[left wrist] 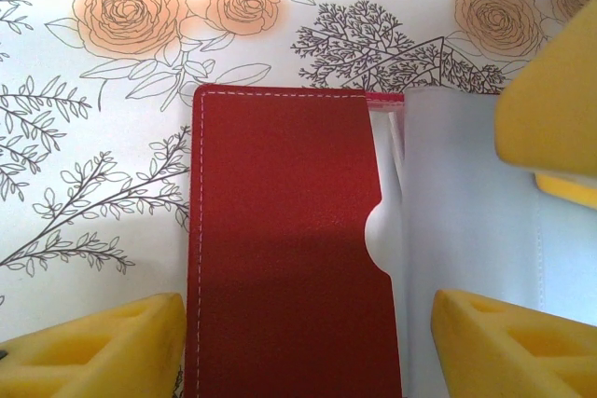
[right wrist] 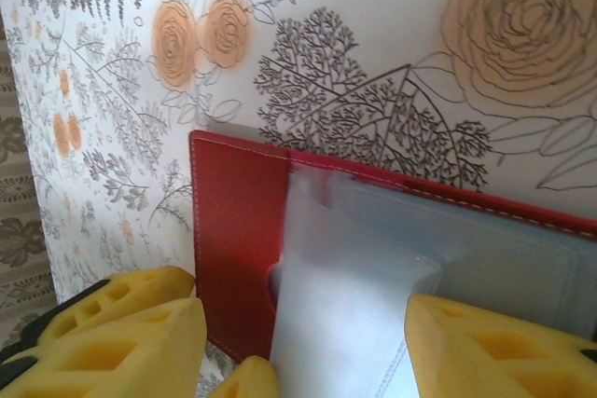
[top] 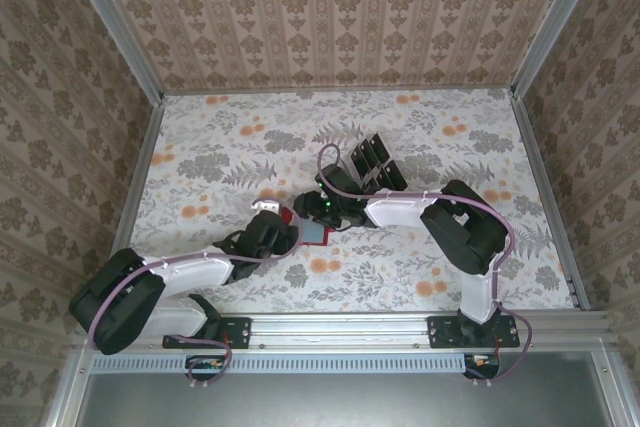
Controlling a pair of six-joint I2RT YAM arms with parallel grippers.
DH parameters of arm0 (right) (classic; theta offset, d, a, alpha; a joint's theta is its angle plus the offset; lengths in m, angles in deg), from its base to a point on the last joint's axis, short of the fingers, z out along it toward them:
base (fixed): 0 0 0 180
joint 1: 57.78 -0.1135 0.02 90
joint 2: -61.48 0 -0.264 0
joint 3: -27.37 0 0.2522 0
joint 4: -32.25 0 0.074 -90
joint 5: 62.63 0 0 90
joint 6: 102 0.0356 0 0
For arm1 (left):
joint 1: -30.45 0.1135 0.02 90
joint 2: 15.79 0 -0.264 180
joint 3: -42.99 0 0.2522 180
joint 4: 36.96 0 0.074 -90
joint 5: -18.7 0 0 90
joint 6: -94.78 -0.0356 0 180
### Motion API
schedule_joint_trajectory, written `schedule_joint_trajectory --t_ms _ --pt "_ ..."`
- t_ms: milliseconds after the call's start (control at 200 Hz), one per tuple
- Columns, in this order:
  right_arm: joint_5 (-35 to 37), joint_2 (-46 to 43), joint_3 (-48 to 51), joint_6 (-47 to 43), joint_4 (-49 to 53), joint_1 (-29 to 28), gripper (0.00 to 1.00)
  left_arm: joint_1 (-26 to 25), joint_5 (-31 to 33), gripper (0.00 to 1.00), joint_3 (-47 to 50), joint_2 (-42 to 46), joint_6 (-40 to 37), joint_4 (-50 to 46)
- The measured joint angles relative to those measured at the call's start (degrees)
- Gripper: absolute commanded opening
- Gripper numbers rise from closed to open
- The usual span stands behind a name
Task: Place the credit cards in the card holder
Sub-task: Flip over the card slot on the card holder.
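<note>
Step in hand: you were to put the credit cards into the card holder; the right fingers had no card at the pocket, I judge.
Card holder: it lay open and flat on the flowered desk, in the middle, between the two arms.
Right fingers: they stood about half apart, with no credit card between them. The tilted pale sheet there was the holder's own inner flap.
Left fingers: they were wide apart and held nothing. One was just beside the left edge of the holder, the other over its right half. If they pressed on it, I cannot tell.
Next move: you would need to fetch a card and push it low and straight under the red flap. The holder must not slide, so the left fingers should keep it in place.
In the way: the two arms were very close over the holder, and one yellow right finger showed in the left wrist view. The holder's inner flap was pale, so its edge was hard to follow.
Around: dark cards stood on edge behind the right arm, probably in a rack that I cannot make out.
</note>
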Motion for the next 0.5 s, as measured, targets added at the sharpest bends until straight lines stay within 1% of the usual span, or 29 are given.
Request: schedule_joint_trajectory --t_ms 500 --pt "0.0 -1.1 2.4 0.3 -1.3 -0.3 0.59 0.0 0.2 0.70 0.0 0.0 0.0 1.0"
